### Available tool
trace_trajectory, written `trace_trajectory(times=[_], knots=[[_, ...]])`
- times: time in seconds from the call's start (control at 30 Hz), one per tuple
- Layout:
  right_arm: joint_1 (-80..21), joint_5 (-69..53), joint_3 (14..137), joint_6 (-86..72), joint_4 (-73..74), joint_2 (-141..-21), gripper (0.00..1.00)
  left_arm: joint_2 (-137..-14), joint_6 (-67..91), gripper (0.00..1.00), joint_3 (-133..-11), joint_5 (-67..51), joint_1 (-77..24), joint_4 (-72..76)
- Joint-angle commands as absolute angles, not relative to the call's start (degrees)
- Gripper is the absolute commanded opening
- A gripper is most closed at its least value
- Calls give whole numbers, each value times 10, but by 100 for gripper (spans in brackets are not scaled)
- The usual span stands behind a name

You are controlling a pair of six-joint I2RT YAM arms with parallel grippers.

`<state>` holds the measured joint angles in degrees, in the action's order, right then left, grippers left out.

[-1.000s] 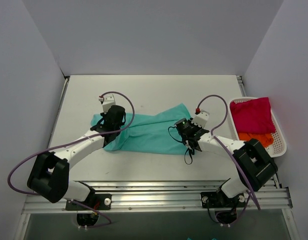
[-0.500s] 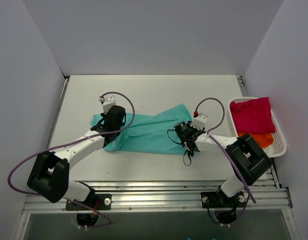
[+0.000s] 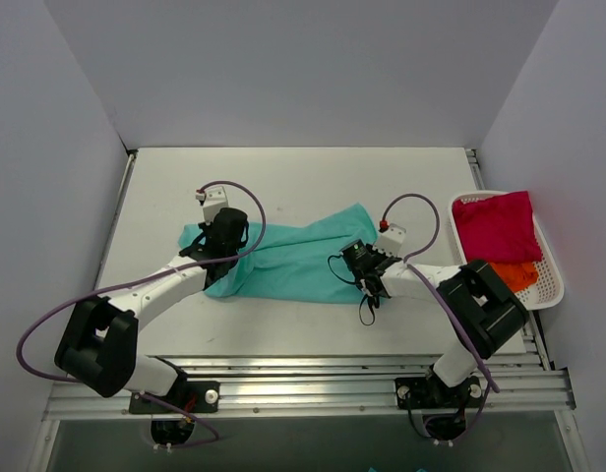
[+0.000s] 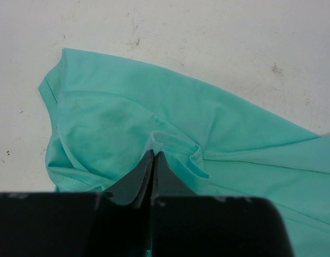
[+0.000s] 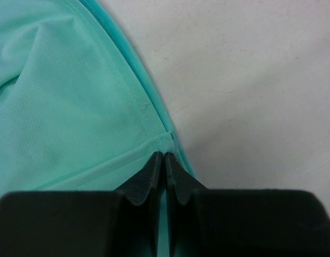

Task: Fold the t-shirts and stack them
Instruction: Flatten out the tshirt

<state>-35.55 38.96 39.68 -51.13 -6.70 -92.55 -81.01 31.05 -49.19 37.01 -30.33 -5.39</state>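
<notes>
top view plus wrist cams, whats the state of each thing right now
teal t-shirt: unfolded, lying rumpled
left gripper: shut on teal t-shirt
right gripper: shut on its hem
white basket: upright, holding two shirts
magenta t-shirt: bunched inside it
orange t-shirt: inside, partly under magenta t-shirt

The right end effector (image 5: pixel 164 155) now sits slightly further left, at the right edge of the teal t-shirt (image 5: pixel 58 96). Its jaws, apart a second ago, are pinched together on the hem. The right arm (image 3: pixel 480 305) has swung left too.
</notes>
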Motion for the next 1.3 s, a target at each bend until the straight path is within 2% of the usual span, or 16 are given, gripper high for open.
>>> trace_trajectory(times=[0.0, 0.33, 0.63, 0.9, 1.0, 1.13, 1.27], knots=[[-350, 403, 394, -521, -63, -927, 0, -814, 314, 2, -493, 383, -306, -44], [-362, 414, 394, -526, -44, -896, 0, -804, 316, 2, -493, 385, -306, -51], [-492, 551, 505, -568, 161, -712, 0, -660, 318, 2, -526, 467, -378, -162], [-630, 652, 585, -551, 253, -520, 0, -496, 305, 2, -589, 500, -455, -272], [-659, 673, 605, -475, 227, -457, 0, -431, 265, 2, -621, 484, -478, -283], [-661, 643, 636, -357, 147, -368, 0, -381, 180, 2, -707, 387, -479, -268], [-659, 550, 678, -231, 58, -324, 0, -381, 121, 2, -809, 283, -479, -263]])
